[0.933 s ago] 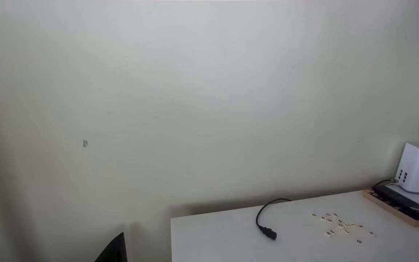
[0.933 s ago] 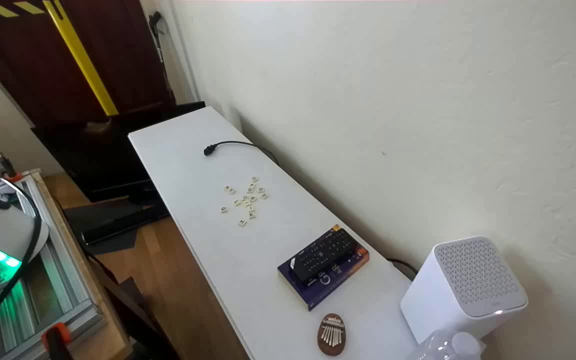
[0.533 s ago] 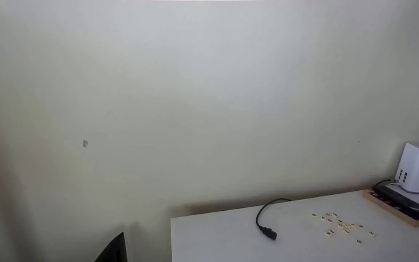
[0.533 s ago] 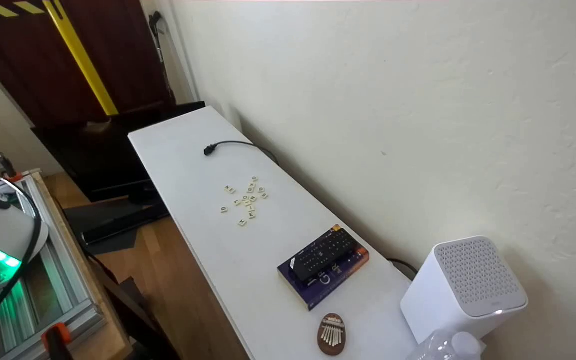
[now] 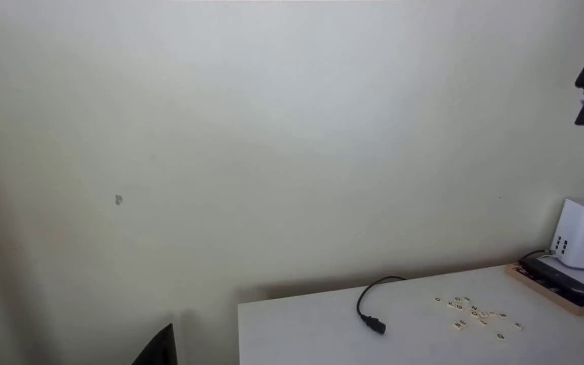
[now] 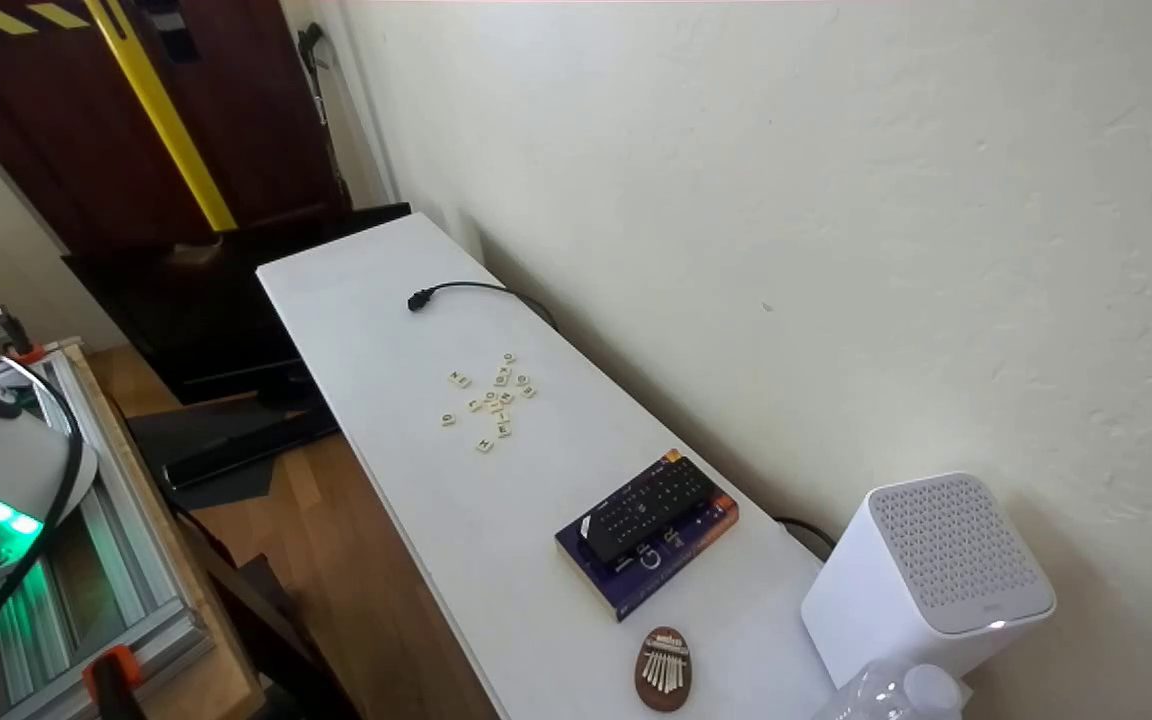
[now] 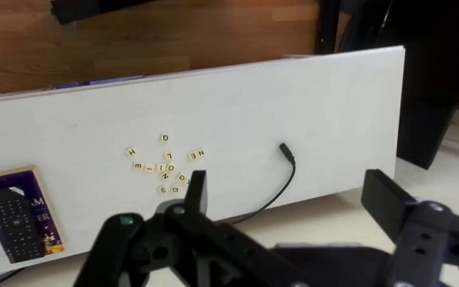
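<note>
Along a pale wall (image 5: 292, 152) ran a narrow white table (image 7: 313, 103), bearing a white router (image 6: 926, 575), a kalimba (image 6: 663, 669) and a purple book (image 6: 669, 568) with a remote control (image 6: 648, 508) on top. High above it hung the gripper (image 7: 286, 180), jaws spread wide and gripping nothing. Letter tiles (image 7: 170, 168) lay scattered between the book and a black power cord (image 7: 294, 169), which crossed the wall-side edge, its connector (image 5: 375, 325) resting on the table. Nothing was touched; judging by that, handling looked barely begun, with any grasp not yet made.
</note>
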Controlling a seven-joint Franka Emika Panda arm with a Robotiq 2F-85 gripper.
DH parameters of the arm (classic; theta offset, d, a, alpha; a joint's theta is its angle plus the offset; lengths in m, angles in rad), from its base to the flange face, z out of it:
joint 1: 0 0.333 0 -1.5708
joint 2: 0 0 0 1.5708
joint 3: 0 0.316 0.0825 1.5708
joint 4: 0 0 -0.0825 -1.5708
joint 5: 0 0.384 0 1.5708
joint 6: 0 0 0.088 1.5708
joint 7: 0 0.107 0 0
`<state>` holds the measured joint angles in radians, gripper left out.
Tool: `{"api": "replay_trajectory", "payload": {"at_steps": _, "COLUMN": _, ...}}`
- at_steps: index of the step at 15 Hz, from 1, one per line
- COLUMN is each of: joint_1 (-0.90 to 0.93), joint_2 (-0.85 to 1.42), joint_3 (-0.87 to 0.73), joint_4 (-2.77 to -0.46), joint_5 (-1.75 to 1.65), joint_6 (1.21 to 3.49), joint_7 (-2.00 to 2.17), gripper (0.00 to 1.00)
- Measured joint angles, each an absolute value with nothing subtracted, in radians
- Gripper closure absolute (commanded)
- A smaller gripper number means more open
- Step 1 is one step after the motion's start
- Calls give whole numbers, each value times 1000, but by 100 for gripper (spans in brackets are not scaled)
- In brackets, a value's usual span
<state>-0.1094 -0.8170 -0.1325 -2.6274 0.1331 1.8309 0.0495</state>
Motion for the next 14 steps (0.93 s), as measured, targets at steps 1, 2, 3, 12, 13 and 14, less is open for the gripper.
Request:
{"api": "replay_trajectory", "payload": {"at_steps": 1, "joint_1": -117, "joint_2": -807, "joint_3": -134, "joint_4": -2661, "joint_5": 133, "joint_6": 1897, "joint_7": 49, "gripper": 0}}
{"api": "replay_trajectory", "payload": {"at_steps": 2, "joint_1": -120, "joint_2": -795, "joint_3": -135, "joint_4": -2692, "joint_5": 133, "joint_6": 1958, "joint_7": 49, "gripper": 0}}
{"api": "replay_trajectory", "payload": {"at_steps": 3, "joint_1": -123, "joint_2": -781, "joint_3": -135, "joint_4": -2722, "joint_5": 133, "joint_6": 2016, "joint_7": 49, "gripper": 0}}
{"api": "replay_trajectory", "payload": {"at_steps": 12, "joint_1": -132, "joint_2": -504, "joint_3": -123, "joint_4": -2772, "joint_5": 132, "joint_6": 2295, "joint_7": 64, "gripper": 0}}
{"api": "replay_trajectory", "payload": {"at_steps": 13, "joint_1": -134, "joint_2": -469, "joint_3": -123, "joint_4": -2772, "joint_5": 128, "joint_6": 2307, "joint_7": 64, "gripper": 0}}
{"api": "replay_trajectory", "payload": {"at_steps": 14, "joint_1": -136, "joint_2": -441, "joint_3": -123, "joint_4": -2771, "joint_5": 122, "joint_6": 2309, "joint_7": 63, "gripper": 0}}
